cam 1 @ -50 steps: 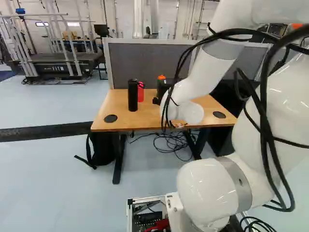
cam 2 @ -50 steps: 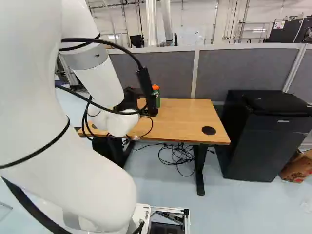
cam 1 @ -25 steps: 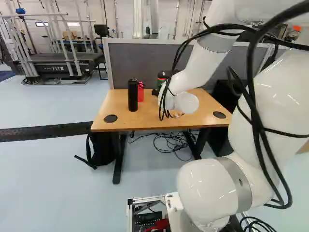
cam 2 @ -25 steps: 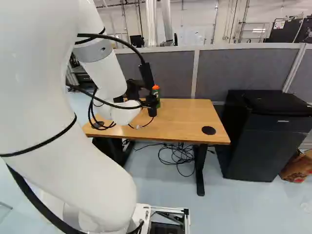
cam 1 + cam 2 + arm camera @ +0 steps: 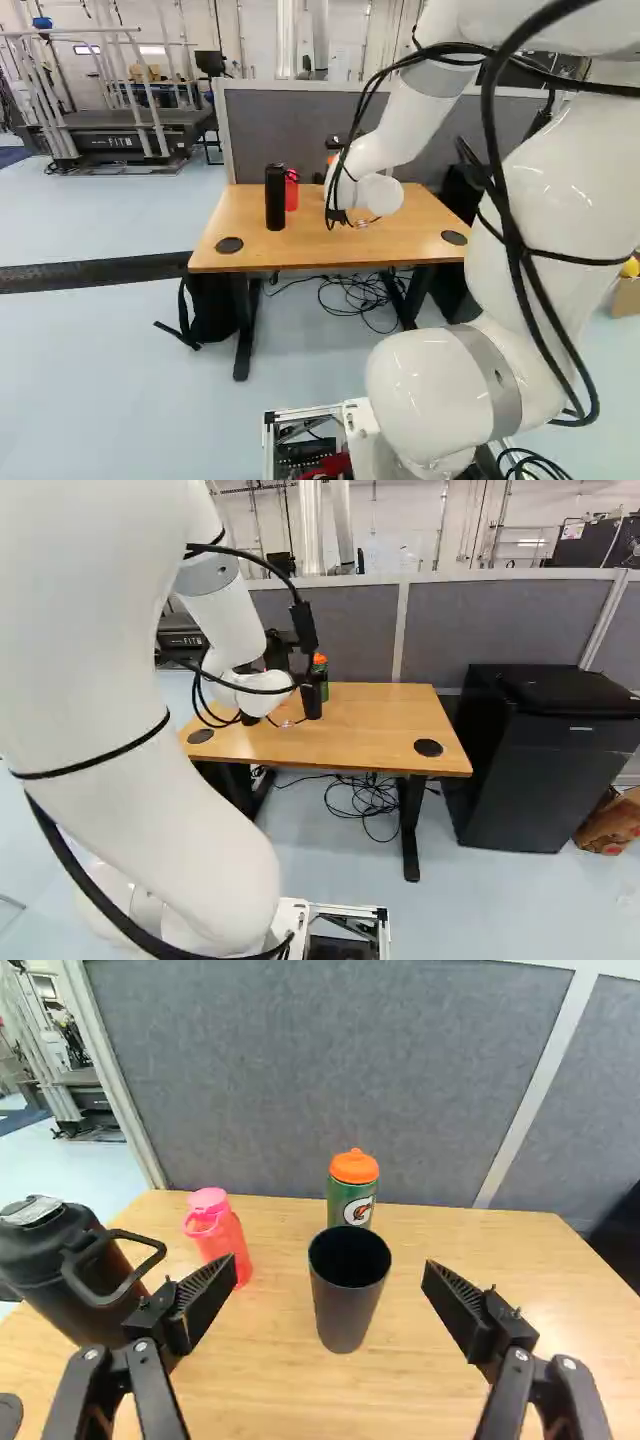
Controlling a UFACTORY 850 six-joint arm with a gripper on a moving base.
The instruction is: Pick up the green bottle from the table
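In the left base view, a dark part of my gripper (image 5: pixel 338 215) shows high beside the white wrist, over the table. The wrist view has my gripper (image 5: pixel 330 1305) open, its two fingers wide apart with nothing held. Beyond the fingertips, the green bottle (image 5: pixel 352 1203) with an orange cap stands upright near the grey partition. A black cup (image 5: pixel 342 1310) stands in front of it and hides its lower part. The right base view also catches the green bottle (image 5: pixel 321 680) beside the dark cup (image 5: pixel 312 702).
On the wooden table (image 5: pixel 480 1290) a pink bottle (image 5: pixel 222 1237) stands beside the green one. A large black flask with a handle (image 5: pixel 75 1275) is close to one finger. The grey partition (image 5: pixel 330 1070) rises behind the table. A black cabinet (image 5: pixel 540 760) stands to its right.
The arm has swung and its wrist has come higher over the table, shifting left in the left base view and slightly right in the right one. The base and the table's things have stayed put.
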